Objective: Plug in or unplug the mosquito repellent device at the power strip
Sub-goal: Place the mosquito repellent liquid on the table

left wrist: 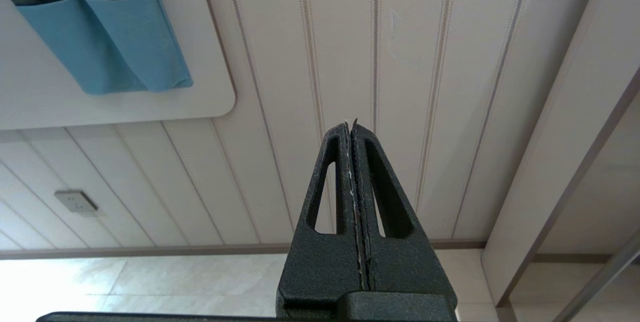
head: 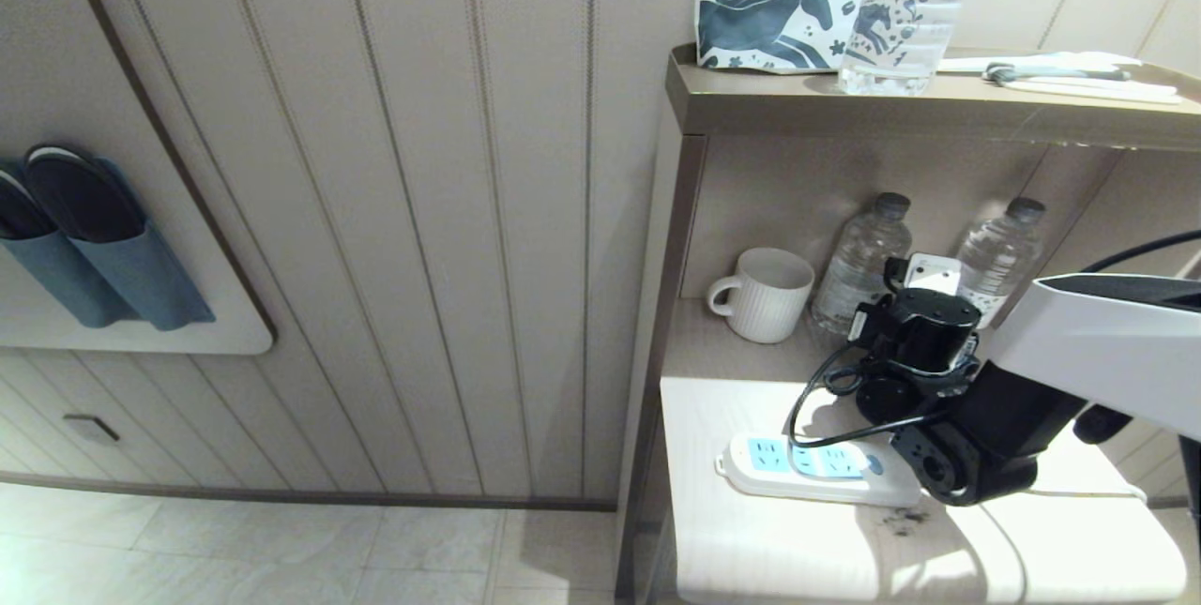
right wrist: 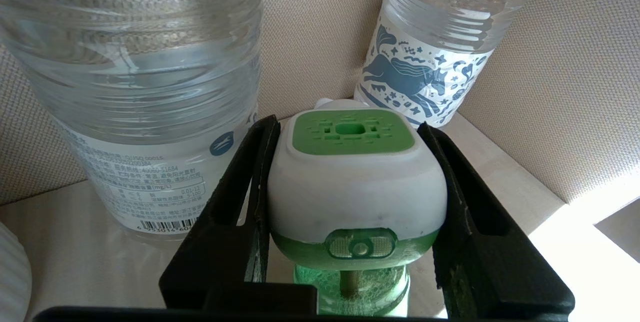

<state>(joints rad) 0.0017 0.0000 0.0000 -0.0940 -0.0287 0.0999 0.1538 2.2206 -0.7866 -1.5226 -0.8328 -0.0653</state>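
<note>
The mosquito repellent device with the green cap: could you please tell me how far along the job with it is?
Done: the right gripper has its black fingers closed on the small white mosquito repellent device with the green cap, near the clear water bottles. In hand: the device is held away from the long white power strip with light-blue sockets. Left: letting go of it on the shelf. The left gripper is shut, parked.

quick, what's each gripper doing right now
Left gripper: shut, empty, parked facing the wall.
Right gripper: shut on the repellent device, between the two water bottles on the shelf, away from the power strip.
</note>
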